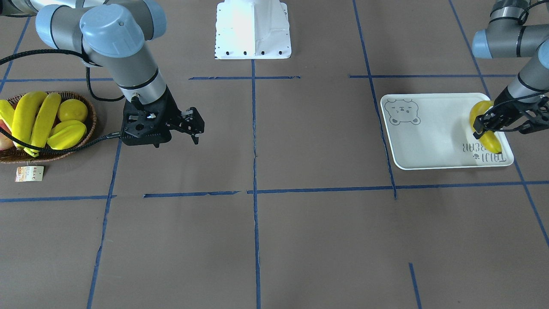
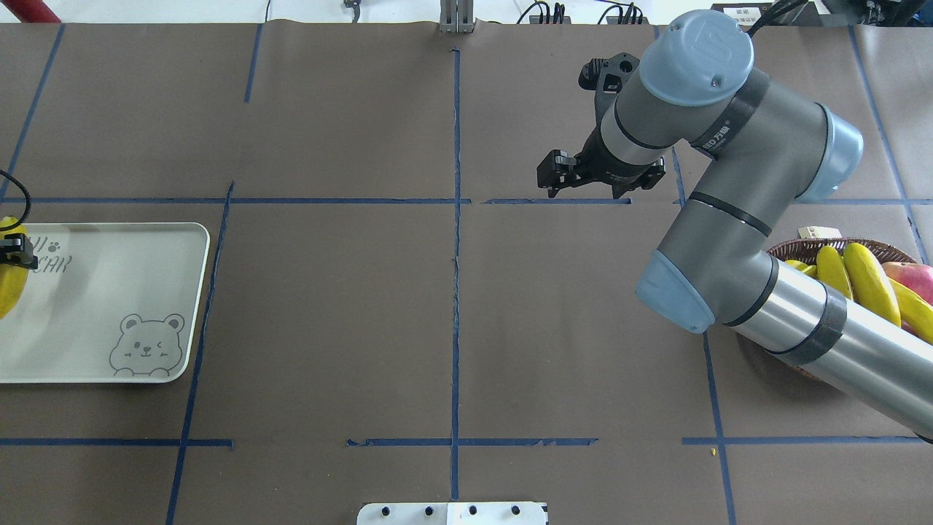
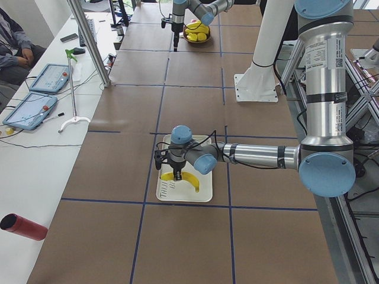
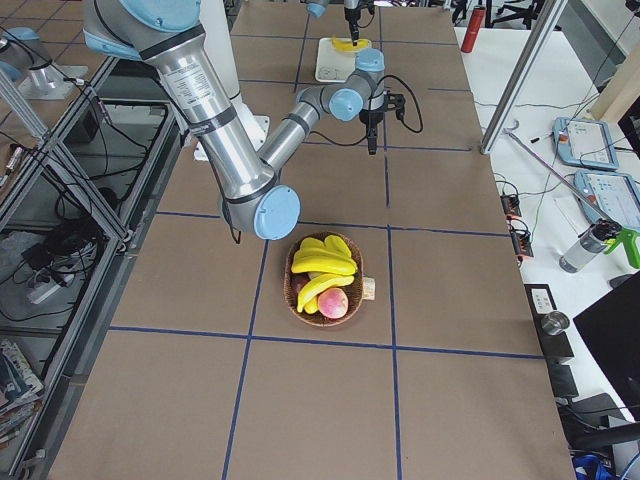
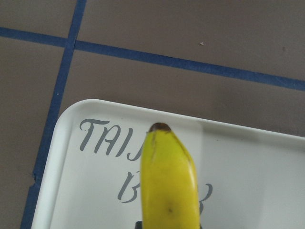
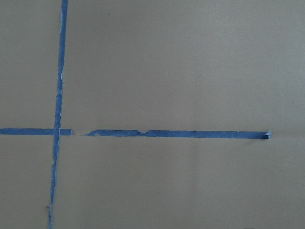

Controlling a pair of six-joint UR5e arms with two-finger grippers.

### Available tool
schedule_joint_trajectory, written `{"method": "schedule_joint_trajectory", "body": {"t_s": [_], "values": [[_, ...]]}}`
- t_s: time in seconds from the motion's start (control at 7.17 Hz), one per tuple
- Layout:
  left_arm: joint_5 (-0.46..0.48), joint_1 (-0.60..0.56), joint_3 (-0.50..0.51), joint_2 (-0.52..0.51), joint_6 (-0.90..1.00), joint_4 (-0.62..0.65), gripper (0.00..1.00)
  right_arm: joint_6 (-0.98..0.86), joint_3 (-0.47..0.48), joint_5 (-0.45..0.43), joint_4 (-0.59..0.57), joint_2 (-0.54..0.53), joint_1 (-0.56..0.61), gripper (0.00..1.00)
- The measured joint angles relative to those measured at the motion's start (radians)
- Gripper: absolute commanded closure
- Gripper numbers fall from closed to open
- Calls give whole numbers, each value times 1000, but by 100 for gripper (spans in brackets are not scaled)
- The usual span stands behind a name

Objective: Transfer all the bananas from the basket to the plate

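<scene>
Here, left gripper (image 1: 481, 124), jaws clamped on banana (image 1: 491, 142) over plate (image 1: 429, 137)'s lettered end, should lower it flat before releasing.

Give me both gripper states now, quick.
Left gripper: closed on a banana over the plate.
Right gripper: open, holding nothing.

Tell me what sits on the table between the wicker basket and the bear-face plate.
Only the right gripper, hanging beside the basket; the rest up to the plate is bare table with blue tape lines, in the front-facing view.
</scene>
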Motion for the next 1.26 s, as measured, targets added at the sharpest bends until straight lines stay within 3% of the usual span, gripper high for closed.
{"method": "schedule_joint_trajectory", "body": {"t_s": [0.42,0.84,1.26], "values": [[-34,-17,-10,-9,3,-3,0,-28,37,5,-1,-43,21,1],[-197,-105,-24,-57,1,3,0,-250,198,28,-19,-290,81,1],[-219,-117,-27,-76,-2,2,0,-390,336,23,-12,-608,150,3]]}}
